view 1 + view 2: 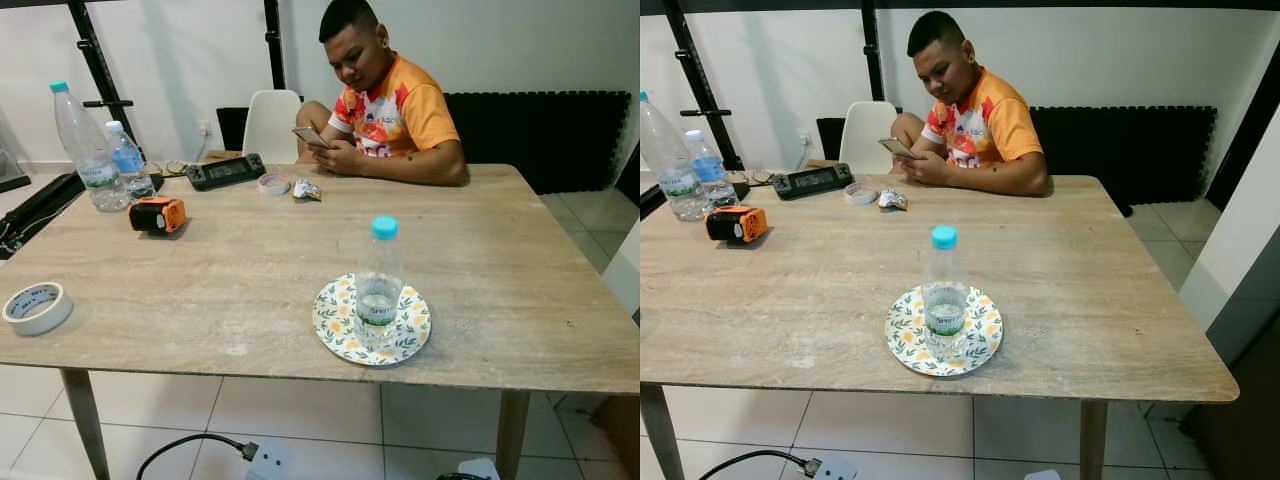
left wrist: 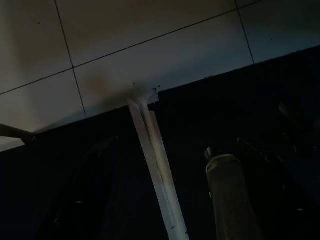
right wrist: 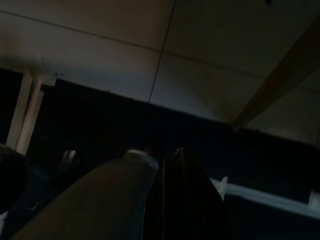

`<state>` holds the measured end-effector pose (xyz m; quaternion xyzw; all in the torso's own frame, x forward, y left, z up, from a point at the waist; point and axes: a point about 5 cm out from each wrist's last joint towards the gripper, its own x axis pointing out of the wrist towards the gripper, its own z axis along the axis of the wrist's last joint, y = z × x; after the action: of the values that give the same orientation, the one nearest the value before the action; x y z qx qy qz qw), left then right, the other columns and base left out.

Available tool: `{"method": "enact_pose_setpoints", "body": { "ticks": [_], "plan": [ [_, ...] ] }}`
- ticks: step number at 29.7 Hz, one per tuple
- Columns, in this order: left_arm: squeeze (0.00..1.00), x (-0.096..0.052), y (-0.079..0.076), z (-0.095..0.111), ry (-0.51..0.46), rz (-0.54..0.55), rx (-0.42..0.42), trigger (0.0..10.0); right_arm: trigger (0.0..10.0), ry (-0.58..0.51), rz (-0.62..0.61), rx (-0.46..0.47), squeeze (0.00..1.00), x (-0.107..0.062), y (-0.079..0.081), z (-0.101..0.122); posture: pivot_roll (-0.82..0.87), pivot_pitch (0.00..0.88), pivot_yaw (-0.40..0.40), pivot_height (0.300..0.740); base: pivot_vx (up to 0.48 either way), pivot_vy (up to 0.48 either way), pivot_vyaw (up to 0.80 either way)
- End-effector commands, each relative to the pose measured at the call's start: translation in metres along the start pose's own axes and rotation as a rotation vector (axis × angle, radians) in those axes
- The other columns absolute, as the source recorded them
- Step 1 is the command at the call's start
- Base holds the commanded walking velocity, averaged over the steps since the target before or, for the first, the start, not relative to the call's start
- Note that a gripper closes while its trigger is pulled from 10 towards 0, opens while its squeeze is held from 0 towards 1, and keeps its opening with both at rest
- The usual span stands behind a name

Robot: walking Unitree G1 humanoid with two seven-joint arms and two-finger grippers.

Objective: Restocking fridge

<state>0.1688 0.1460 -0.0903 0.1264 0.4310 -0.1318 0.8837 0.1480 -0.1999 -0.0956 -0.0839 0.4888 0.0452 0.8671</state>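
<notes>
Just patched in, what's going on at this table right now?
Nothing is being handled yet. A water bottle with a teal cap stands upright on a floral plate near the front edge of the wooden table. Two more bottles stand at the far left. A person sits across the table, looking at a phone. Both arms hang idle below the table.

Bottle [image 1: 378, 283]: clear plastic, teal cap, upright, capped.
Position: centred on floral plate [image 1: 333, 331], near table's [image 1: 520, 270] front edge.
</notes>
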Motion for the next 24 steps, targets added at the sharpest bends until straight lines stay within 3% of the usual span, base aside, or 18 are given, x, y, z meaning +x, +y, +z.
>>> {"method": "enact_pose_setpoints", "body": {
  "ticks": [1, 3, 4, 7, 9, 11, 12, 16, 18, 22, 24],
  "plan": [
    [0.0, 0.001, -0.002, 0.001, 0.003, -0.01, 0.012, 10.0, 10.0, -0.051, 0.021, -0.01, 0.0, 0.001, -0.001, 0.01, -0.03, 0.017, 0.008, 0.734, 0.0, 0.0, 0.0],
    [0.0, 0.001, -0.002, 0.002, 0.0, -0.01, 0.014, 10.0, 10.0, -0.156, 0.136, -0.008, 0.0, 0.002, 0.003, 0.033, -0.02, 0.017, 0.006, 0.734, 0.0, 0.0, 0.0],
    [0.0, 0.001, -0.002, 0.002, 0.0, -0.01, 0.013, 10.0, 10.0, -0.217, 0.256, -0.025, 0.0, 0.0, 0.007, 0.046, -0.02, 0.017, 0.006, 0.734, 0.0, 0.0, 0.0],
    [0.0, 0.001, -0.002, 0.002, 0.0, -0.01, 0.013, 10.0, 10.0, -0.217, 0.256, -0.025, 0.0, 0.0, 0.007, 0.046, -0.02, 0.017, 0.006, 0.734, 0.0, 0.0, 0.0],
    [0.0, 0.001, -0.002, 0.002, 0.002, -0.009, 0.014, 10.0, 10.0, -0.317, 0.559, -0.113, 0.0, -0.011, 0.018, 0.067, -0.02, 0.017, 0.006, 0.734, 0.0, 0.0, 0.0],
    [0.0, 0.001, -0.002, 0.002, 0.002, -0.009, 0.014, 10.0, 10.0, -0.317, 0.559, -0.113, 0.0, -0.011, 0.018, 0.067, -0.02, 0.017, 0.006, 0.734, 0.0, 0.0, 0.0],
    [0.0, 0.001, -0.002, 0.001, 0.007, -0.008, 0.015, 10.0, 10.0, -0.383, 0.788, -0.163, 0.0, -0.029, 0.025, 0.087, -0.02, 0.018, 0.006, 0.734, 0.0, 0.0, 0.0],
    [0.0, 0.0, -0.002, 0.0, 0.01, -0.008, 0.017, 10.0, 10.0, -0.429, 0.932, -0.159, 0.0, -0.047, 0.03, 0.103, -0.03, 0.019, 0.007, 0.734, 0.0, 0.0, 0.0],
    [0.0, 0.0, -0.001, -0.001, 0.011, -0.01, 0.019, 10.0, 10.0, -0.515, 1.083, -0.128, 0.0, -0.069, 0.036, 0.127, -0.03, 0.02, 0.007, 0.734, 0.0, 0.0, 0.0],
    [0.0, 0.0, -0.001, -0.001, 0.011, -0.011, 0.02, 10.0, 10.0, -0.557, 1.132, -0.119, 0.0, -0.078, 0.038, 0.138, -0.03, 0.023, 0.006, 0.734, 0.0, 0.0, 0.0],
    [0.0, 0.0, -0.001, -0.001, 0.009, -0.014, 0.022, 10.0, 10.0, -0.656, 1.228, -0.107, 0.0, -0.097, 0.042, 0.159, -0.02, 0.023, 0.006, 0.734, 0.0, 0.0, 0.0]
  ]
}}
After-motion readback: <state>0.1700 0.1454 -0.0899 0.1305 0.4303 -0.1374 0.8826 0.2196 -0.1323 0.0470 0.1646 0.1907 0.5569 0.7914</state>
